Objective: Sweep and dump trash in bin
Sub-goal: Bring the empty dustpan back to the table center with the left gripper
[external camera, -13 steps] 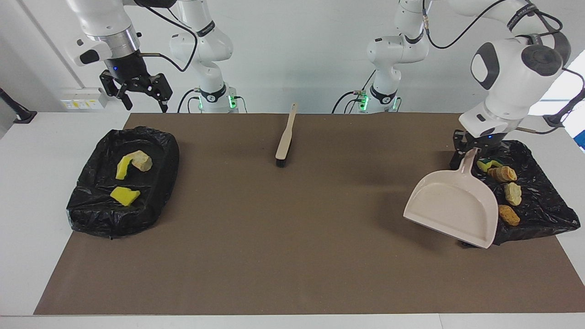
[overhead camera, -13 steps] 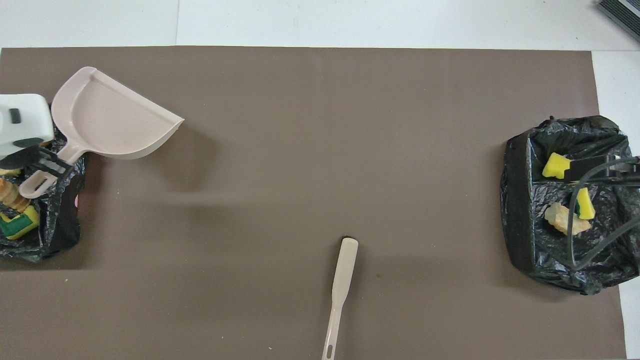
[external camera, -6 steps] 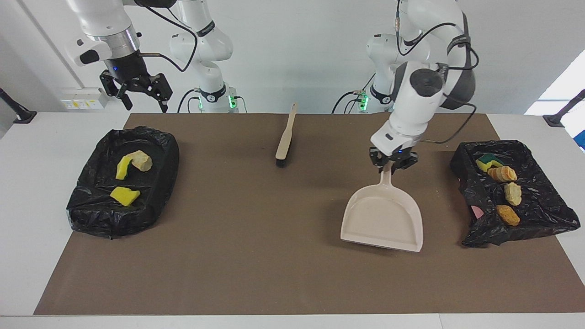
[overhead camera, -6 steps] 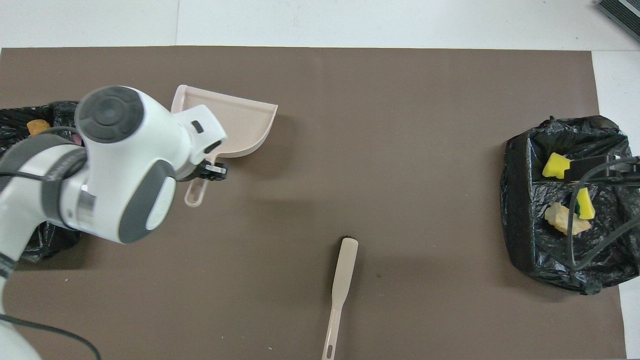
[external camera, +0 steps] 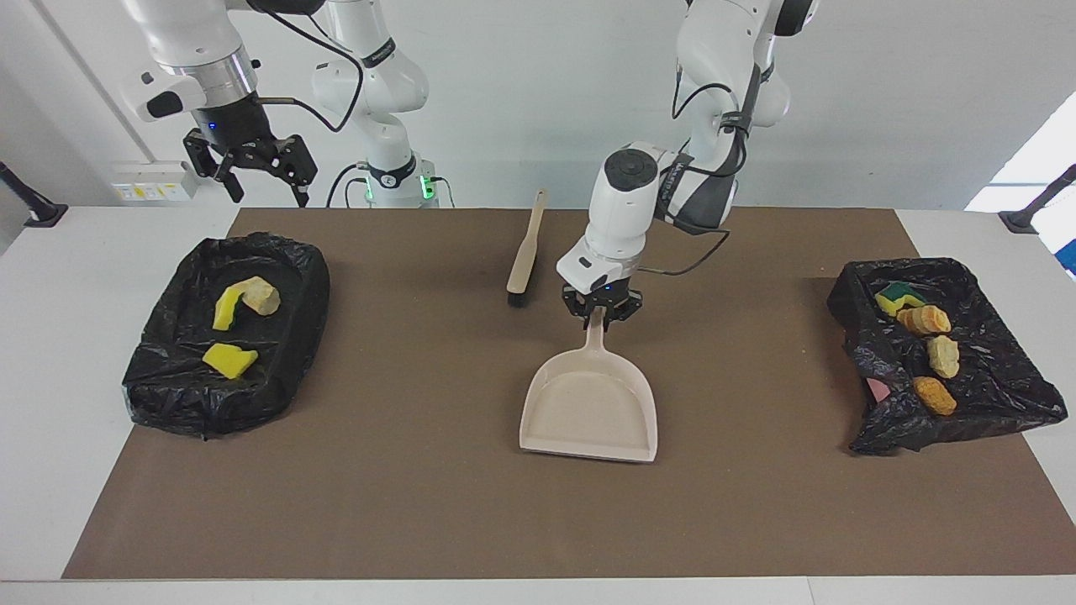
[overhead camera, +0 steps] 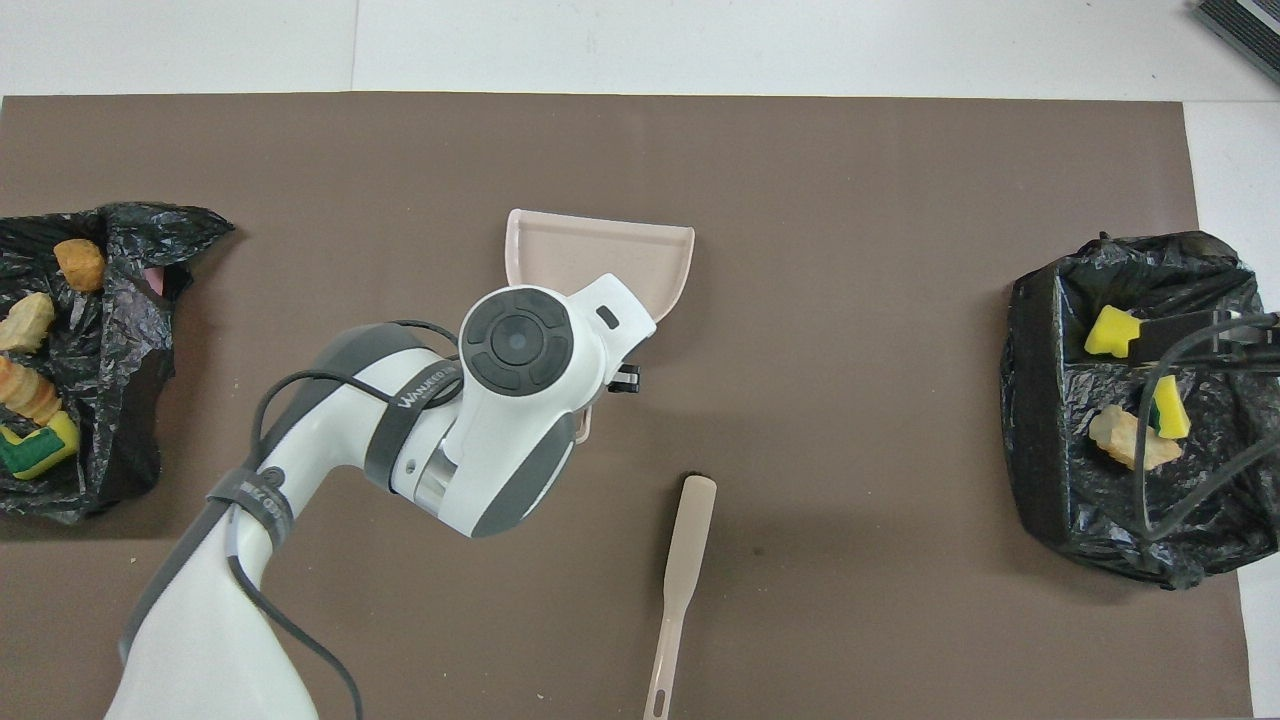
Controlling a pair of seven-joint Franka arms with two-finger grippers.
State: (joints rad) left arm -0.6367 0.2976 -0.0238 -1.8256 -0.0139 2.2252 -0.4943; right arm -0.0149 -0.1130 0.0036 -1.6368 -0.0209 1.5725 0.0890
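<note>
I am holding the empty dustpan [external camera: 590,403] by its handle in my left pincer [external camera: 600,314] over the middle of the mat [external camera: 437,504], my right pincer [external camera: 262,178] is waiting wide open, and all the trash [external camera: 923,346] is lying in the two bins [external camera: 1000,386], so only putting down is left, I think.

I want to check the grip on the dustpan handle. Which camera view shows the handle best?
The facing view. There the dustpan handle rises clear from the pan into the left end effector, shut on it over the mat's middle. In the overhead view the left arm covers nearly all the handle; only its end and the pan's wide part show.
</note>
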